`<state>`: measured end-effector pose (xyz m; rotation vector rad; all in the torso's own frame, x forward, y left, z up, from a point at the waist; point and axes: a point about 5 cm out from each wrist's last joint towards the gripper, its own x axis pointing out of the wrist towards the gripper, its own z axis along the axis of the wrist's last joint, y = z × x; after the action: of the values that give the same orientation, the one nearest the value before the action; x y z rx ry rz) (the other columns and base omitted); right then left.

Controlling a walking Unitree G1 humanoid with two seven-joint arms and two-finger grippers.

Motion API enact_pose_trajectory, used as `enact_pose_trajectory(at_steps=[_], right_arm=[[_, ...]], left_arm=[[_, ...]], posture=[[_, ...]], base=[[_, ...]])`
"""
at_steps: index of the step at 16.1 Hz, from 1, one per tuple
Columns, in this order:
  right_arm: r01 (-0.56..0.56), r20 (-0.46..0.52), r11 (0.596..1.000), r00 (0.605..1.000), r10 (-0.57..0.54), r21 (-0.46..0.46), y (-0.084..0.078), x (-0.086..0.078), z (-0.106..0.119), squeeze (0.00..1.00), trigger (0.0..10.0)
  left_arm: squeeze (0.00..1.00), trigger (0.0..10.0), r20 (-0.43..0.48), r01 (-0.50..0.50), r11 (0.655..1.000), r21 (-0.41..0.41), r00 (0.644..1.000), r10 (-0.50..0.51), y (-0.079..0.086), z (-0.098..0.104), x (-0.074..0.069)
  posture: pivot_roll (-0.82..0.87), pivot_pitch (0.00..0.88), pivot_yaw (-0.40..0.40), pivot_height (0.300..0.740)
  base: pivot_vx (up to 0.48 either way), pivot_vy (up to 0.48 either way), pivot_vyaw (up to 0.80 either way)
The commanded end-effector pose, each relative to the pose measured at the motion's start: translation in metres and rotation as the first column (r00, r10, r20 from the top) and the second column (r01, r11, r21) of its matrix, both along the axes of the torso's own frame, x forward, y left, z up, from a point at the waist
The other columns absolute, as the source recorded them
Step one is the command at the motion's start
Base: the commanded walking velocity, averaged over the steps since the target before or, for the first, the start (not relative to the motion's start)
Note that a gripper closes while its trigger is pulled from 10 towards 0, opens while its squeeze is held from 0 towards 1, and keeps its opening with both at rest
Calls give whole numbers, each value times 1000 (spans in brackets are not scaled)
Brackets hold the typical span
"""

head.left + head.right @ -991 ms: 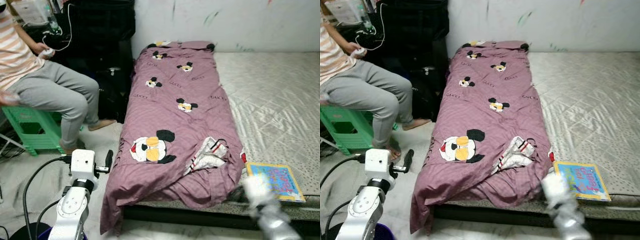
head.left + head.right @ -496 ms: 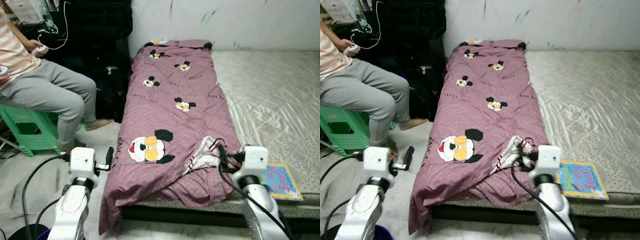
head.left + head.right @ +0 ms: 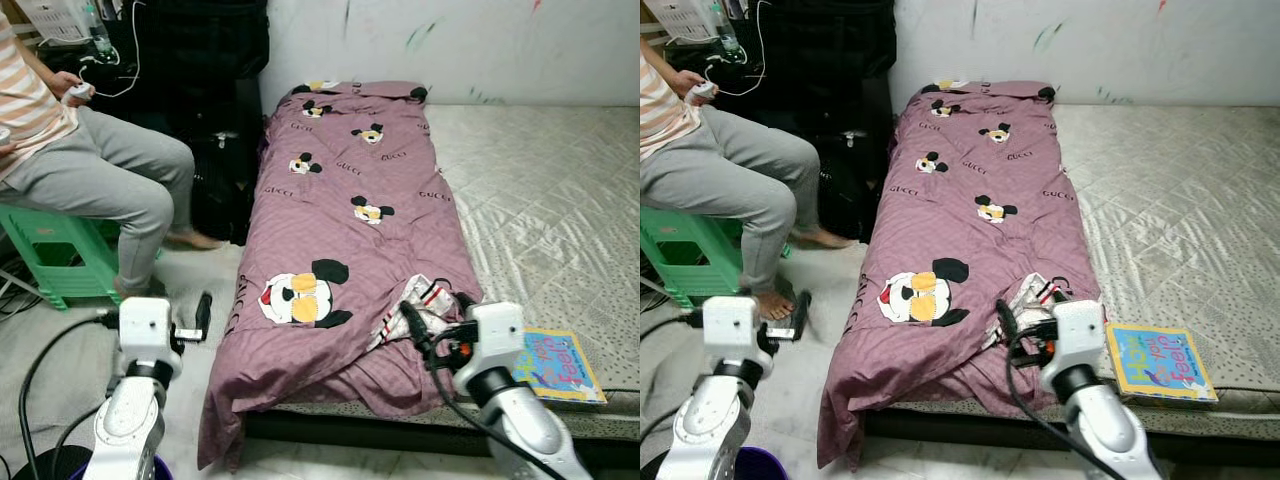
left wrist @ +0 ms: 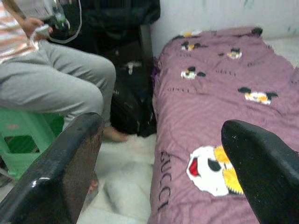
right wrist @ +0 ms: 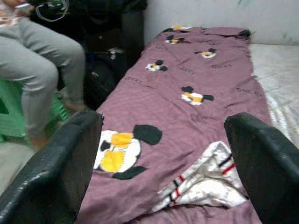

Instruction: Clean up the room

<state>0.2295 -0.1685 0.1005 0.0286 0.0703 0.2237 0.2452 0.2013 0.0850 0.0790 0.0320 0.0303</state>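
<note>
Right hand (image 3: 432,322) moved nearer crumpled cloth (image 3: 420,305), part-buried in quilt (image 3: 350,200).

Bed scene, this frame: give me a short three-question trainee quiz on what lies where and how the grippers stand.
1. True or false: the right gripper is open, facing the purple cartoon-print quilt.
2. Multiple choice: where does the colourful picture book lie? A) on the floor by the green stool; B) on the bare mattress near its front edge, on the robot's right; C) on the quilt.
3. What white, red-striped thing lies crumpled on the quilt's near end?

Key:
1. True; its fingers stand wide apart.
2. B.
3. A crumpled cloth, just ahead of the right gripper. The left gripper, also open, is beside the bed.
</note>
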Motion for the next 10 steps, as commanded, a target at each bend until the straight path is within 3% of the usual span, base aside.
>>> enact_pose_trajectory(at_steps=[1,4,8,10], right_arm=[[5,13,1000,1000,-5,3,3,4,4,0,10000],[6,19,1000,1000,-6,-6,14,18,7,0,10000],[44,19,999,999,-43,-13,17,28,3,0,10000],[67,40,998,997,-67,1,23,38,8,0,10000]], left_arm=[[0,10000,20,-4,1000,-16,1000,4,0,7,3],[0,10000,24,-17,999,-37,1000,18,-2,7,5],[0,10000,-7,38,998,-41,999,-38,-16,1,1],[0,10000,-4,60,996,-65,998,-60,-20,6,9]], posture=[[9,0,33,740],[11,0,24,740],[-3,0,41,740],[-7,0,41,740]], base=[[0,0,0],[0,0,-165],[0,0,-800],[0,0,-400]])
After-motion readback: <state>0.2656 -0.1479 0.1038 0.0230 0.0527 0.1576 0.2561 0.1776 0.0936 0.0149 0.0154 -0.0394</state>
